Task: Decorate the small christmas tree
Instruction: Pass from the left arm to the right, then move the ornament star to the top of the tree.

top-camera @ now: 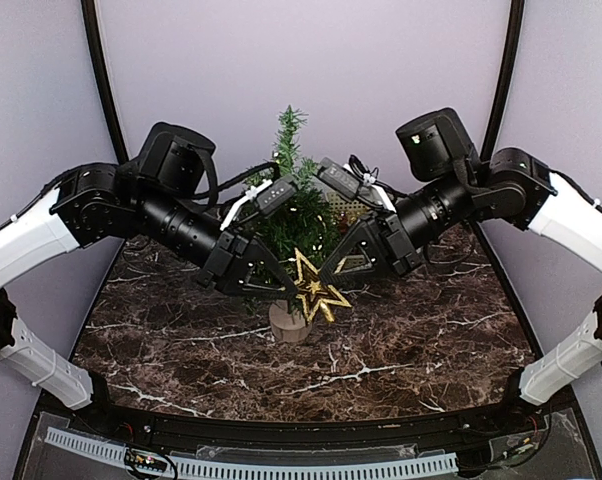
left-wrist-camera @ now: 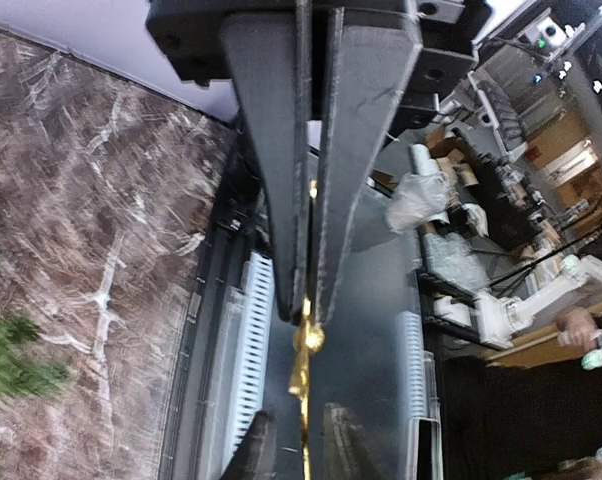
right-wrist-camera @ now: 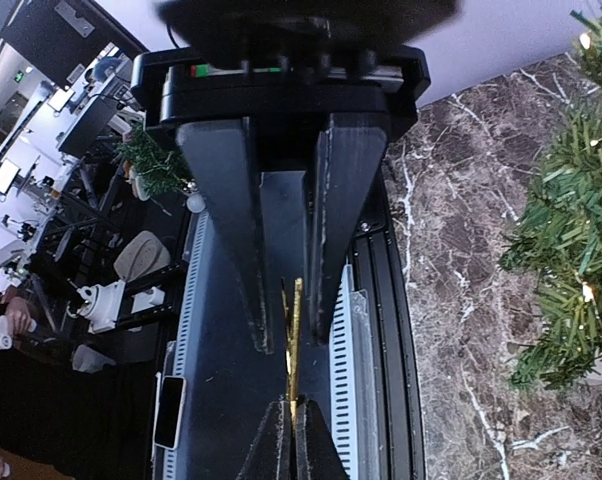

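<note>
1. Gold glitter star (top-camera: 317, 290) - sits low in front of the small christmas tree (top-camera: 291, 195), between the two claws. The tan stump base (top-camera: 288, 323) shows just below it in the top view.
2. Black left gripper (top-camera: 295, 287), angled in from the left, has its jaws slightly open around the star's edge. The left wrist view shows the thin gold edge in the gap between the fingers, with more of the star poking out past the tips.
3. Black right gripper (top-camera: 330, 272), angled in from the right, is at the star's upper right side. Its jaws are closed - the right wrist view shows the star's thin gold edge pinched between the fingers, so it holds the star.
4. Tree stands upright on the dark marble-pattern table (top-camera: 431, 330), toward the back and centre, right behind both claws.
5. Small lit lights (right-wrist-camera: 584, 292) dot the branches in the right wrist view.
6. Claw tips face each other, near but apart, with the star between them.
</note>
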`<state>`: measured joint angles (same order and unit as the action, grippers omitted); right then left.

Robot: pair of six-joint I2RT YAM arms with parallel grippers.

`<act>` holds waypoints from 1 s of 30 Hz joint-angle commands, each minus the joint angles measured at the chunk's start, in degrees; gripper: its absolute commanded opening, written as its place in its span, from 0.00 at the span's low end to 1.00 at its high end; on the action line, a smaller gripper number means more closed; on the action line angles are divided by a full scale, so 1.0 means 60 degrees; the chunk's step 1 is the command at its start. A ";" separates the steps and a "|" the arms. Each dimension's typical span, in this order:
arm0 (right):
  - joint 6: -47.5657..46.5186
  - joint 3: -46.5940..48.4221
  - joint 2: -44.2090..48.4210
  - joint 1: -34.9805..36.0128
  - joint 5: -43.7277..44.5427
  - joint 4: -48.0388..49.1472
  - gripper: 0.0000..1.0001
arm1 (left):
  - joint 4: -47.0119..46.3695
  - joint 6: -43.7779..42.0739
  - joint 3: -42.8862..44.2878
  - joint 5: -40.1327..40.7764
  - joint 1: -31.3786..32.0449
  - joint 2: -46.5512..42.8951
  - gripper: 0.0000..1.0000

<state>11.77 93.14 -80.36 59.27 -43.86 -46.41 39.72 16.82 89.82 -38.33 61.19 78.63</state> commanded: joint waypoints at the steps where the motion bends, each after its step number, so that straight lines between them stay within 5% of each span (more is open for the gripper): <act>1: 0.0020 0.0308 0.0672 0.0088 0.1687 0.0887 0.00 | 0.0037 -0.0216 0.0463 0.1183 -0.0025 -0.0407 0.46; 4: 0.0365 0.0004 0.1364 -0.0086 0.2978 0.2275 0.00 | 0.0053 -0.0329 0.0743 0.1794 -0.0171 -0.0774 0.65; 13: 0.0390 -0.1247 0.2372 -0.0648 0.5809 0.7284 0.00 | -0.0362 -0.0291 0.2380 0.3509 -0.1867 -0.0870 0.67; 30: 0.1486 0.1648 -0.0381 -0.2402 0.4754 0.7912 0.00 | -0.1918 -0.0897 0.3569 0.2655 -0.2931 0.1111 0.74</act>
<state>17.12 99.92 -81.65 46.81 -11.68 -2.92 30.76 12.64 109.51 -20.08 44.31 84.07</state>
